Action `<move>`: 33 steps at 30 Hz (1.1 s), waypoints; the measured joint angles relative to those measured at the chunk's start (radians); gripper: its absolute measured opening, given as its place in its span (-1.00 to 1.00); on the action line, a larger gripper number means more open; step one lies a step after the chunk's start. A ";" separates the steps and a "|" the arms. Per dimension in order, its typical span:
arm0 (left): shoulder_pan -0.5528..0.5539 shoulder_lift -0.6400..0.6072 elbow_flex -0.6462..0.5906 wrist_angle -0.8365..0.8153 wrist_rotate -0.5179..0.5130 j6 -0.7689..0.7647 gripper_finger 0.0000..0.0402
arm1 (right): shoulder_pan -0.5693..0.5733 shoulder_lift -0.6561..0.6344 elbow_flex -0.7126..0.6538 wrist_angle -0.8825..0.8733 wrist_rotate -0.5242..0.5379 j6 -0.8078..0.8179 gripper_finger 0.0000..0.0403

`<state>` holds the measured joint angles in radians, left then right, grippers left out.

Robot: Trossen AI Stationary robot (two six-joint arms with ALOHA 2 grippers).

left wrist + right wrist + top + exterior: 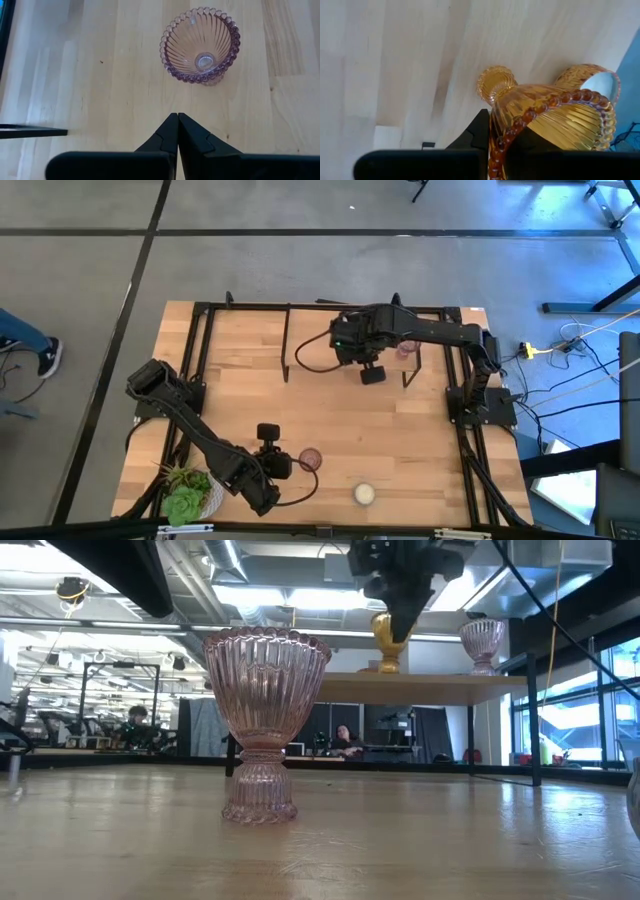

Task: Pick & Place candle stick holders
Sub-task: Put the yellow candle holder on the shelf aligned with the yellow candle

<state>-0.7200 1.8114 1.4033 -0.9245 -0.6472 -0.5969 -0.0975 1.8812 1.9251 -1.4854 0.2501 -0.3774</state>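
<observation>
The right gripper (492,137) clamps the amber holder's (555,115) rim above the desk's (330,420) far edge, beside a pink holder (406,349), while the left gripper (178,125), clenched empty, faces another pink holder (310,459) near a cream holder (364,494) at the near edge, both apparently unplaced.

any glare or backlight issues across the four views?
Low view: ceiling lights backlight the pink glass holder, and the table reflects them. Left wrist view: even light, pink holder crisp. Right wrist view: the amber holder in the right gripper sits at the lower right, wood washed pale. High view: even.
</observation>
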 joint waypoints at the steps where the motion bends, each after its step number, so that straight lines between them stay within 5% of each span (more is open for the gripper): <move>1: 0.000 0.000 0.000 0.000 0.000 0.000 -0.99 | 0.000 0.000 0.000 0.005 0.000 -0.001 -0.89; 33: 0.000 0.000 0.000 0.000 -0.006 0.008 -0.99 | -0.013 0.000 0.000 0.042 -0.026 -0.001 -0.65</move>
<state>-0.7200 1.8114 1.4033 -0.9245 -0.6537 -0.5892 -0.1108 1.8809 1.9251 -1.4435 0.2238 -0.3786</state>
